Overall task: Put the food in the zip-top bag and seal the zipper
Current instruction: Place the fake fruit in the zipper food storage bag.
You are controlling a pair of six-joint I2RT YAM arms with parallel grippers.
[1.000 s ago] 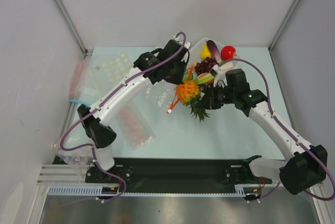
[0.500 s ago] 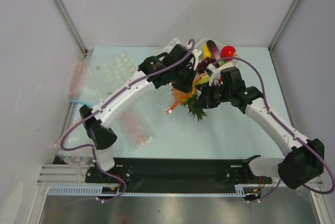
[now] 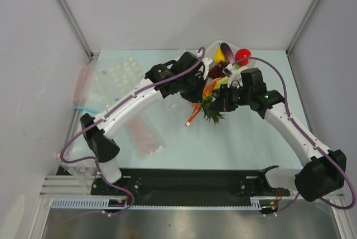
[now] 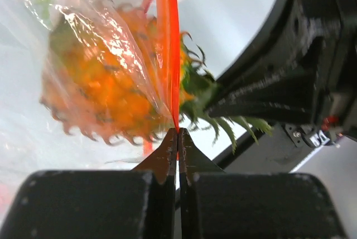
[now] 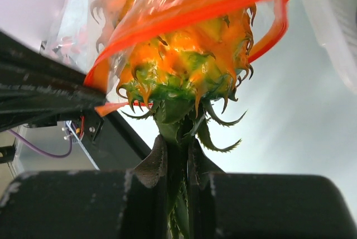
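Observation:
My left gripper [image 4: 177,131] is shut on the thin orange-red zipper [image 4: 168,38] at the mouth of the clear zip-top bag [image 4: 83,21] and holds it off the table. The orange pineapple [image 5: 184,55] sits partly inside the bag's mouth, and the zipper [image 5: 184,13] loops around its body. My right gripper [image 5: 178,161] is shut on the pineapple's green crown [image 5: 181,113]. In the top view both grippers meet mid-table: the left [image 3: 196,95], the right [image 3: 217,104], the crown [image 3: 213,116] below them, and a loose end of the zipper [image 3: 192,118] hanging down. The round red fruit [image 3: 242,56] lies at the back. I cannot pick out the round green fruit.
A pile of toy food lies at the back: a purple eggplant [image 3: 227,49], a yellow piece [image 3: 220,55] and dark grapes [image 3: 217,70]. A clear packet of pink-red dots [image 3: 142,134] and a sheet of white dots [image 3: 120,71] lie at left.
The pineapple has moved toward the back and further under the left wrist, into the bag's mouth. The zipper's loose end now hangs lower and further right.

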